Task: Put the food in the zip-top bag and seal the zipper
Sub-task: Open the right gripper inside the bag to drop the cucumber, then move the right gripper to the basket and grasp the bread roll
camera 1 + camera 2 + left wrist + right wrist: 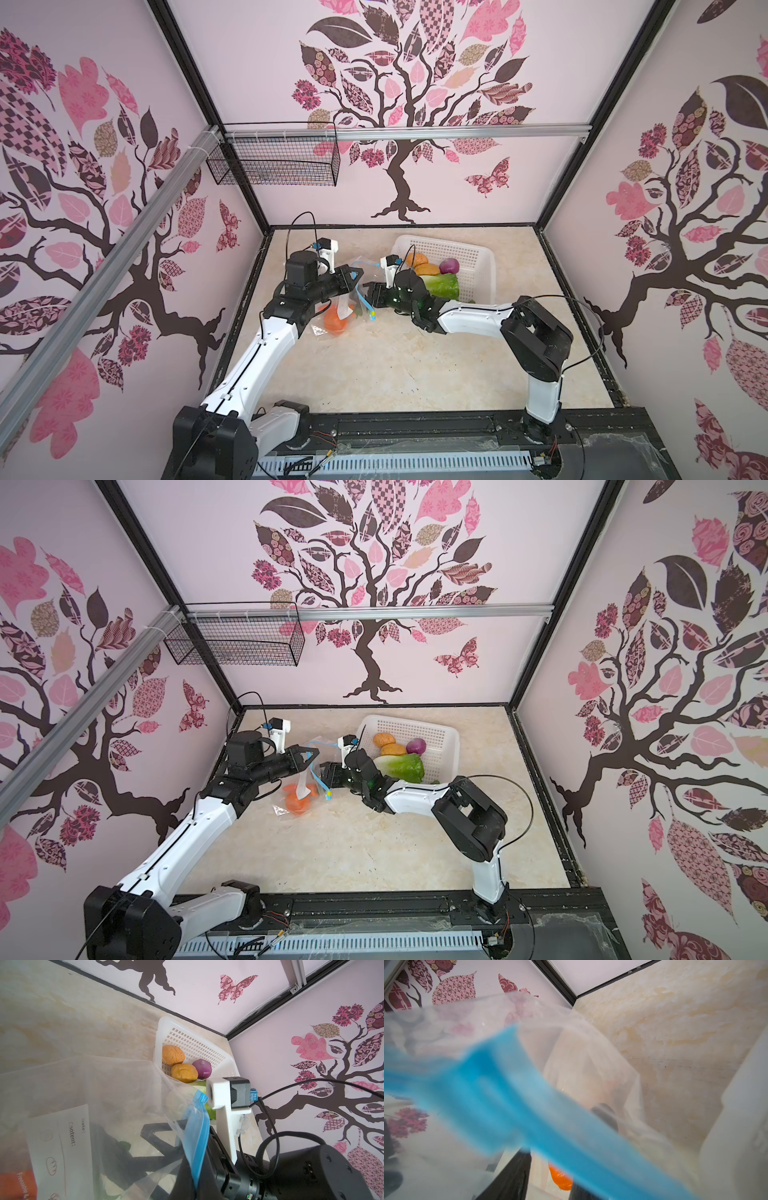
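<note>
Left end effector [354, 275] pinched shut on zip-top bag [343, 308] rim. My right end effector [368, 294], grip unclear, sits beside zipper [367, 306]; remaining food [444, 286] lies behind it, in basket [457, 245].

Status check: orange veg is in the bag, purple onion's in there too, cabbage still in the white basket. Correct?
Not quite. The purple onion is not in the zip-top bag; it lies in the white basket, as the left wrist view shows. The rest holds: the orange vegetable is in the bag and the cabbage is in the basket.
</note>
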Available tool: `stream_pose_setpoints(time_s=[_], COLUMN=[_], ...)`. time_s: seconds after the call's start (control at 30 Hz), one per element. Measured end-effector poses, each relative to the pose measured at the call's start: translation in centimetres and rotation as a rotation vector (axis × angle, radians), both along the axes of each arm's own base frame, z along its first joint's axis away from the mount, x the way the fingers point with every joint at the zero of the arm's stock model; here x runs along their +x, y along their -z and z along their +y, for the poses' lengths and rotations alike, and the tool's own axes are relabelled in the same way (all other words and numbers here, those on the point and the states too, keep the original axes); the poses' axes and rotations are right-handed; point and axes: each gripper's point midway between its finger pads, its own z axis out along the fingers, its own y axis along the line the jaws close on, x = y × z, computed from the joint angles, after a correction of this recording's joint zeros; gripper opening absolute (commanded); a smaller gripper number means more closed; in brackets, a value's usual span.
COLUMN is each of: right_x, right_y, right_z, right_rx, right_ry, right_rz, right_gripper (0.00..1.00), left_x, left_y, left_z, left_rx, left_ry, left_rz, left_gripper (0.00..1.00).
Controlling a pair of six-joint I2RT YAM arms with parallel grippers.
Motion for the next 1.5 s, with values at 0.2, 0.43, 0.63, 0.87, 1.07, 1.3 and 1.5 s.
stream_pose_setpoints(time_s=[0.2,0.43,0.63,0.87,1.07,1.3,1.5], right_x=[-1.0,-2.8,-2.8,1.8,6.9,11.3,14.0], right_y=[-1.4,-6.4,-7.7,-5.7,-6.1,-2.3,2.0], right_z=[-0.9,-2.3,-4.0,-9.7,-13.7,-14.5,-15.8], right_rx=[-0.019,-0.003,-0.047,-0.198,-0.374,-0.617,-0.745], right_ry=[-0.025,-0.067,-0.075,0.018,0.150,0.225,0.243], right_rz=[-0.034,-0.136,-0.180,-0.152,-0.166,-0.138,-0.067], right_gripper=[0.65,0.65,0.66,0.70,0.75,0.86,0.90], left_x=[0.1,0.5,0.7,0.7,0.7,0.7,0.7], left_y=[0.0,0.2,0.2,0.3,0.4,0.4,0.3], left_z=[0.2,0.8,1.0,1.1,1.1,1.2,1.2], left_rx=[0.005,0.020,0.030,0.040,0.045,0.047,0.047], left_ry=[-0.012,-0.044,-0.055,-0.062,-0.059,-0.058,-0.058], left_rz=[-0.001,-0.005,-0.008,-0.011,-0.012,-0.013,-0.016], left_gripper=[0.00,0.00,0.00,0.00,0.00,0.00,0.00])
